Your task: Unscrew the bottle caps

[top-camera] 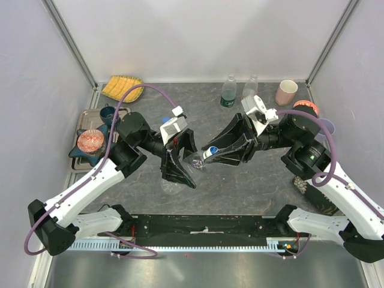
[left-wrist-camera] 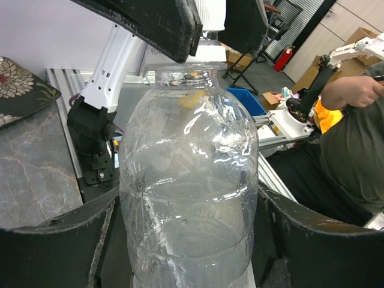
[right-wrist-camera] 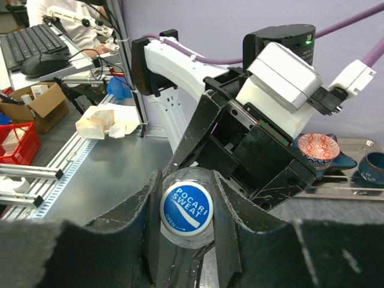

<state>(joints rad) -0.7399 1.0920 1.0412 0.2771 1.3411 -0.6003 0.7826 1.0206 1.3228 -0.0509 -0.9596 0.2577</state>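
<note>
Above the table's middle, a clear bottle [top-camera: 195,160] lies tilted between my two grippers. My left gripper [top-camera: 180,167] is shut on its body, which fills the left wrist view [left-wrist-camera: 189,180]. The bottle's white-and-blue cap [right-wrist-camera: 186,207], printed "Pocari Sweat", points at the right wrist camera. My right gripper [right-wrist-camera: 186,211] is shut on that cap, with a finger pressed on each side; it also shows from above [top-camera: 211,153]. Two more bottles stand at the back: one with a dark green label [top-camera: 228,92] and a clear one [top-camera: 250,87].
A pink cup [top-camera: 286,92] stands at the back right, with a red bowl [top-camera: 306,105] nearby. A yellow cloth [top-camera: 122,87] lies at the back left. A metal tray [top-camera: 84,117] on the left holds a patterned bowl [top-camera: 91,142] and a blue cup [top-camera: 108,113].
</note>
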